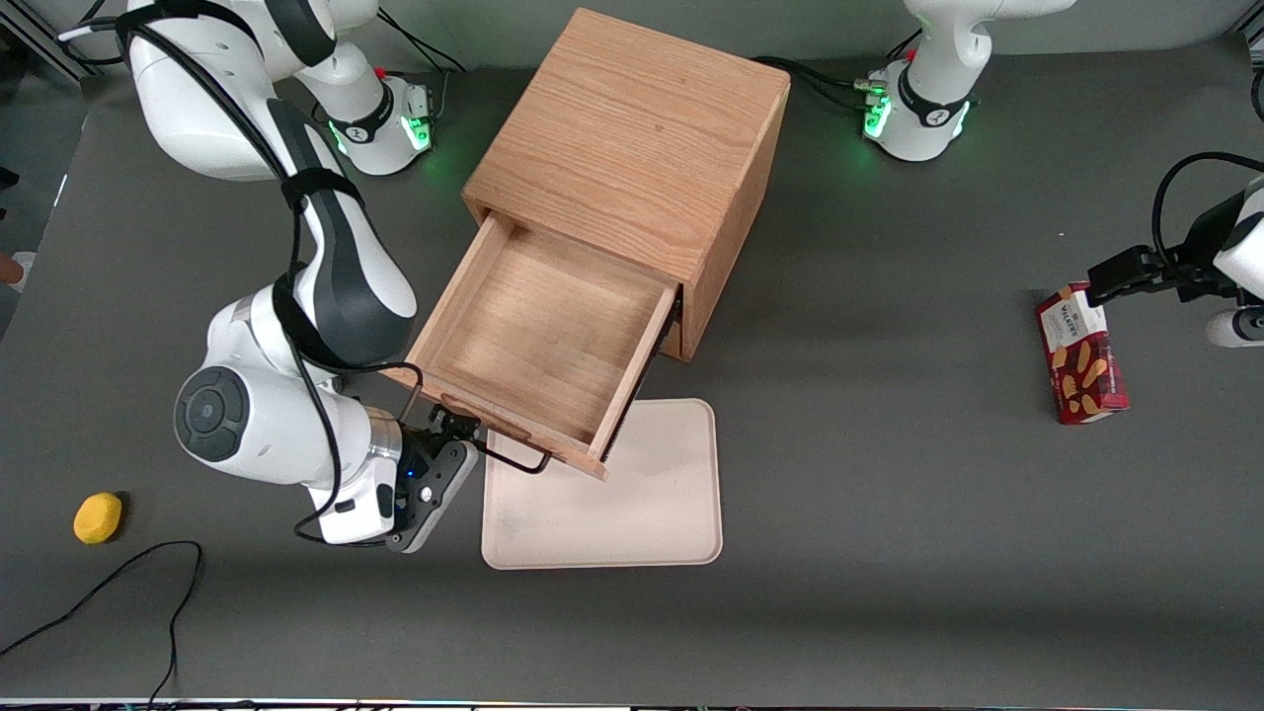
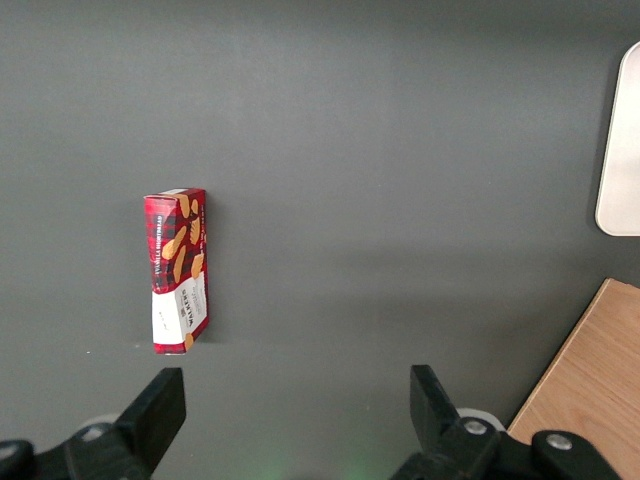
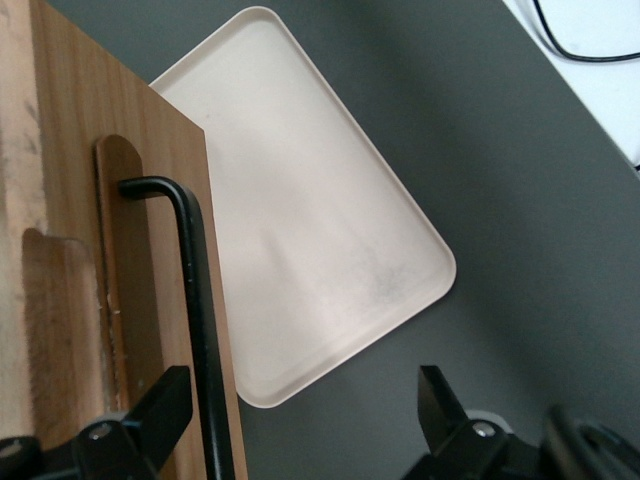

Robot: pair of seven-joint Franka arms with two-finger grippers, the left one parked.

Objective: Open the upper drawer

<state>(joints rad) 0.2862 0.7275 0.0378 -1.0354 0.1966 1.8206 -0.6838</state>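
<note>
The upper drawer (image 1: pixel 543 326) of the oak cabinet (image 1: pixel 632 148) stands pulled far out, its bare wooden inside showing. Its front panel (image 3: pixel 150 200) carries a thin black wire handle (image 1: pixel 513 459) (image 3: pixel 195 300). My right gripper (image 1: pixel 456 436) (image 3: pixel 300 410) is at the end of that handle nearer the working arm's end of the table, in front of the drawer. It is open, the fingers wide apart. The handle bar runs between them, close to one finger (image 3: pixel 165 405), and nothing is clamped.
A beige tray (image 1: pixel 632 504) (image 3: pixel 320 220) lies on the grey table partly under the open drawer's front. A yellow fruit (image 1: pixel 98 517) and a black cable (image 1: pixel 118 583) lie near the working arm's end. A red cookie box (image 1: pixel 1081 353) (image 2: pixel 178 270) lies toward the parked arm's end.
</note>
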